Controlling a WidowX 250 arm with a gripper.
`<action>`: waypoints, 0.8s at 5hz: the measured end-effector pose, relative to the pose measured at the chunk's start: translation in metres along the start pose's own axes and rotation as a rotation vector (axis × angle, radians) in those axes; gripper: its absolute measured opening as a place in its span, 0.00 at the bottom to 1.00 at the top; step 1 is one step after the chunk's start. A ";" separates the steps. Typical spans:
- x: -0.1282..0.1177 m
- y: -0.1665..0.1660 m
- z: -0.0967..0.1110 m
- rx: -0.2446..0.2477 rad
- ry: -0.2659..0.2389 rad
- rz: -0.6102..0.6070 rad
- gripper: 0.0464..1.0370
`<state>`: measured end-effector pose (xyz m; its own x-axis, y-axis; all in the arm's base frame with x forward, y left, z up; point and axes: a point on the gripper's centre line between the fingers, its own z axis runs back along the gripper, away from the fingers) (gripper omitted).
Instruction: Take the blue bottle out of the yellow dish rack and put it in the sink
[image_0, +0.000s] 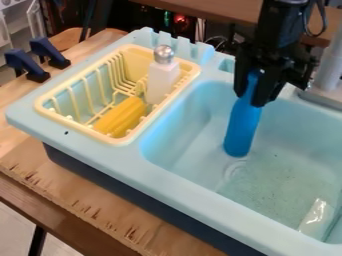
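No readable text anywhere.

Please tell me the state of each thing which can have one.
Gripper: closed on the blue bottle.
Blue bottle: held nearly upright, slightly tilted.
Yellow rack: set into the sink unit.
White bottle: upright, silver top on.
Yellow object: lying in the rack.

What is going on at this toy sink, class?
A black robot arm hangs over the light blue sink basin, its gripper closed around the upper end of a blue bottle-like object, which hangs roughly upright. Beside the basin, a pale yellow dish rack holds a white bottle with a round silver top and a yellow object.
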<state>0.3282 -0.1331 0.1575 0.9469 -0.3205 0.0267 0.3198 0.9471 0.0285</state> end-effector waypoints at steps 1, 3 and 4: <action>-0.003 0.003 -0.002 -0.052 -0.024 0.039 0.72; -0.017 0.033 0.045 -0.152 -0.154 0.154 0.97; -0.027 0.031 0.056 -0.161 -0.147 0.137 0.97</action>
